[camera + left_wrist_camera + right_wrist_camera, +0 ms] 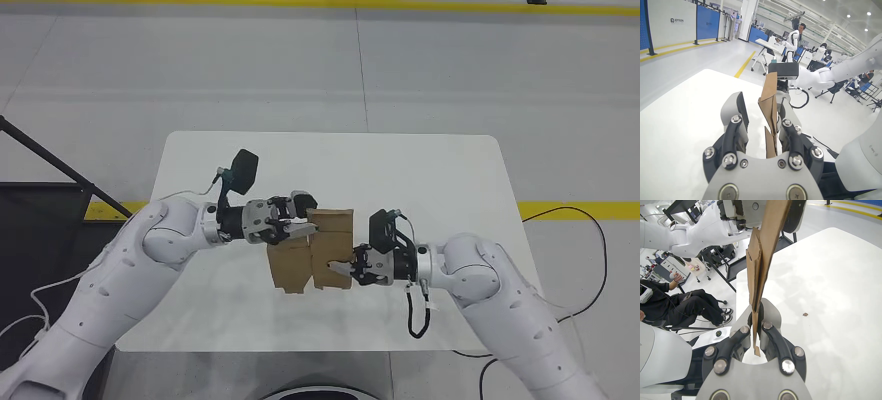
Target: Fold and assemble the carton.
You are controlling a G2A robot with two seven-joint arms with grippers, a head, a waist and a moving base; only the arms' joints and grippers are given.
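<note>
My right gripper pinches the carton at 4 o'clock; left gripper gapes wide at 10 o'clock, so it may twist free.

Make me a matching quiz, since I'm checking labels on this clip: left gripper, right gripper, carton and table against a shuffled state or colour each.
Column one:
1. left gripper
2. right gripper
3. carton
4. table

Column two:
A. white
B. clamped on the carton's edge
C. brown and flat
D. fingers apart, carton between them

Pairs: 1-D, 2-B, 3-C, 4-A.
</note>
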